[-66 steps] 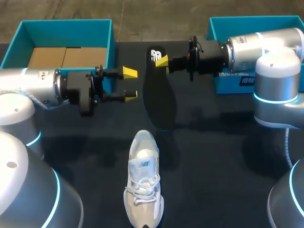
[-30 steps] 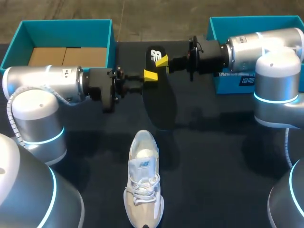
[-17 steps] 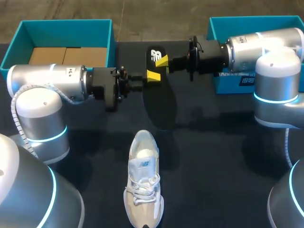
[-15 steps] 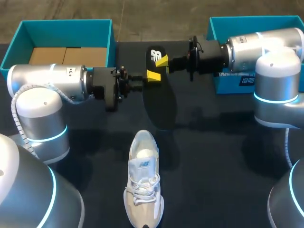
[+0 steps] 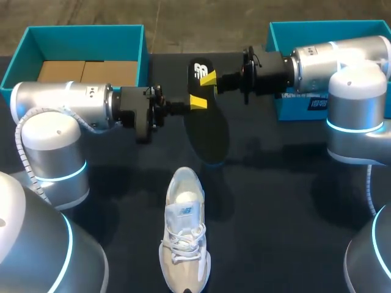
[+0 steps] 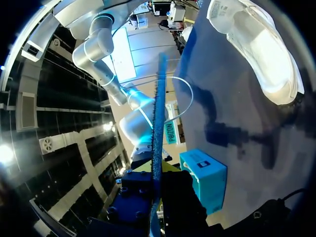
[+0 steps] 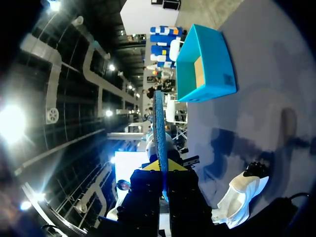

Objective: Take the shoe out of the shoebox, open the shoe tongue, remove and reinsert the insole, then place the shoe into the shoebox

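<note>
Above the far middle of the dark table, the flat black foam insole hangs in the air, pinched by both arms. The right gripper holds its heel end with fingers narrowed onto it, and the left gripper has closed its yellow-tipped fingers on the edge just below. Both wrist views bear this out — each shows the insole edge-on as a thin strip running out from between that arm's own fingers. A couple of seconds ago the left fingers stood wide open and well clear of the insole, beside the open teal cardboard shoebox. A second ago they had come across and narrowed at its edge, and since then they have pushed slightly further in, while the insole's free end seems to have turned a little. The right arm has not moved. The low white lace-up sneaker lies untouched on the table nearer the robot, heel end toward the insole. I judge this a handover — the insole is out, and the right fingers probably must let go before it can go back into the sneaker. Boxing the sneaker is yet to come.
</note>
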